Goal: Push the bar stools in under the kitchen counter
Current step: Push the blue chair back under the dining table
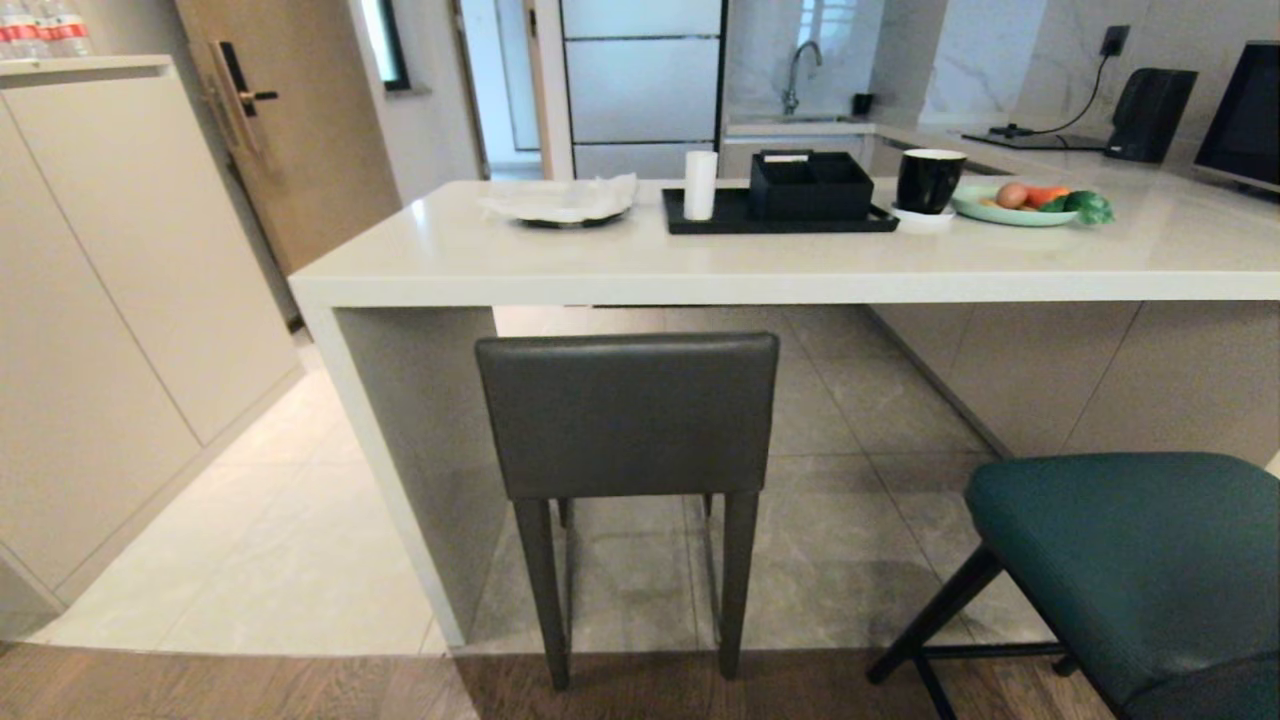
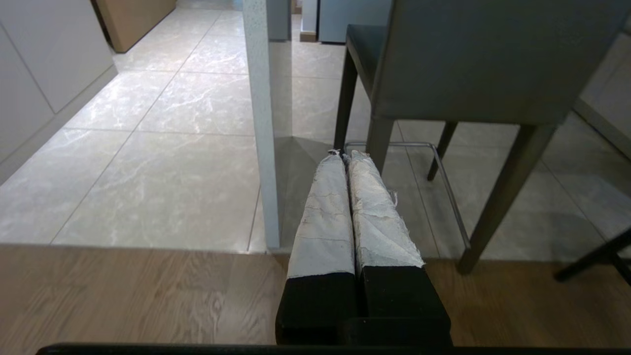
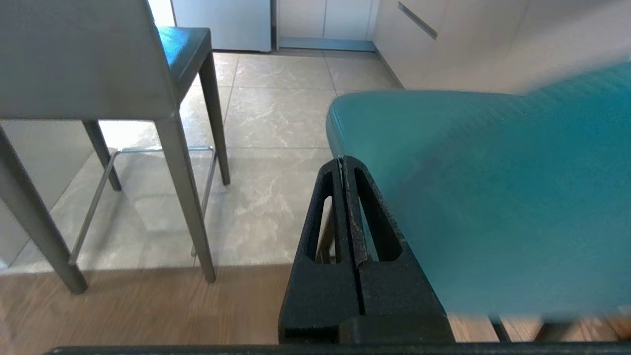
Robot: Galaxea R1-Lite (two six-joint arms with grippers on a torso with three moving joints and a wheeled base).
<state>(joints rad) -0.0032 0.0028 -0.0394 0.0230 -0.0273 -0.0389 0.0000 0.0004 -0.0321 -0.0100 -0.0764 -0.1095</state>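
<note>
The dark-grey bar stool (image 1: 627, 415) stands with its back toward me, its seat under the white kitchen counter (image 1: 780, 265) and its rear legs at the tile edge. To its right the teal bar stool (image 1: 1140, 560) stands out from the counter, close to me. Neither arm shows in the head view. My left gripper (image 2: 345, 154) is shut and empty, low, pointing at the counter's side panel (image 2: 261, 123) and the grey stool's (image 2: 473, 59) legs. My right gripper (image 3: 341, 160) is shut and empty, just beside the teal stool's back (image 3: 493, 197); the grey stool (image 3: 84, 59) is on its other side.
On the counter sit a black tray (image 1: 780, 215) with a box and white cup, a black mug (image 1: 928, 180), a plate of vegetables (image 1: 1020, 205) and a plate with paper (image 1: 565, 200). Beige cabinets (image 1: 110, 330) line the left. Wood flooring meets tile below the stools.
</note>
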